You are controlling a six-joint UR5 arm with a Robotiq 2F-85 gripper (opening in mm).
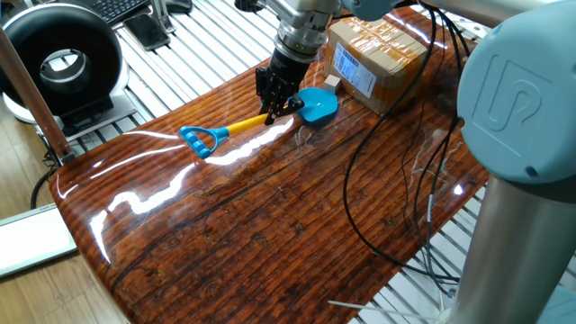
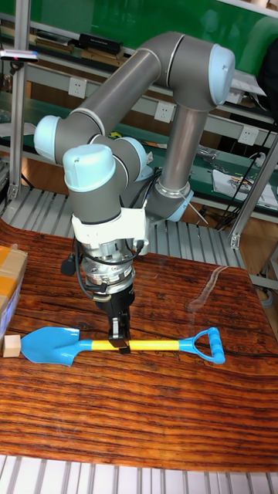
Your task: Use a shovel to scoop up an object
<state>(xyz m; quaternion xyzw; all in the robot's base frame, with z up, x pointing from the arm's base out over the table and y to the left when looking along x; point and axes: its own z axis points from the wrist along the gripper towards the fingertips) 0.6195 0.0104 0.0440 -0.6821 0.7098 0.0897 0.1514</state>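
Glossy striped wood fills my fixed view: the table [image 1: 270, 225] sits among slatted metal benches, with a black ring-shaped device [image 1: 58, 63] off to one corner. I have the gripper [image 1: 274, 110] lowered onto the yellow shaft of the shovel [image 1: 270, 121], close to the blade end, and its dark fingers [image 2: 118, 328] are pinched narrowly on that shaft. From the tall fixed view I see the shovel [image 2: 123, 344] held just above the table, blue blade toward the cardboard box [image 2: 11, 282] and blue D-handle pointing the other way. The object [image 2: 11, 346], a tiny tan cube, rests on the wood just beside the blade's tip and below the box edge. In the fixed view I find that cube [image 1: 332, 83] wedged between blade and cardboard box [image 1: 376, 49]. Black cables [image 1: 396, 180] loop over the table's right side.
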